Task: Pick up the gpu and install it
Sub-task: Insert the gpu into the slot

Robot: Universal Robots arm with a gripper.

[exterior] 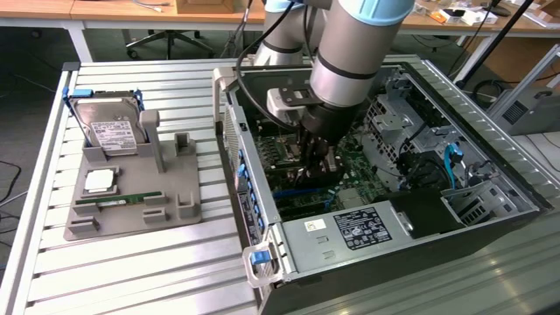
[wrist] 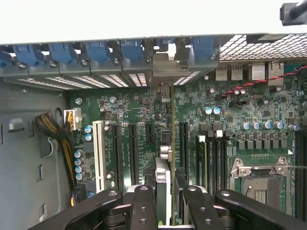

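My gripper (exterior: pixel 317 159) reaches down into the open computer case (exterior: pixel 512 197), just above the motherboard (exterior: pixel 350 161). In the wrist view the gpu (wrist: pixel 163 179) stands edge-on between the black fingers (wrist: pixel 144 206), and the gripper (wrist: pixel 165 211) is shut on it. The thin card runs over the motherboard (wrist: pixel 129 105) in line with a black expansion slot (wrist: pixel 183 143). Its silver metal bracket (wrist: pixel 165 72) sits against the case's rear slot openings under the blue latches (wrist: pixel 98 50). Whether the card's edge sits in a slot is hidden.
On the slatted table at the exterior view's left stands a grey fixture (exterior: pixel 131 197) with a hard drive (exterior: pixel 109 128), a RAM stick (exterior: pixel 118 198) and a small silver chip (exterior: pixel 99 180). The power supply (exterior: pixel 350 230) and drive cages (exterior: pixel 402 125) crowd the case around the arm.
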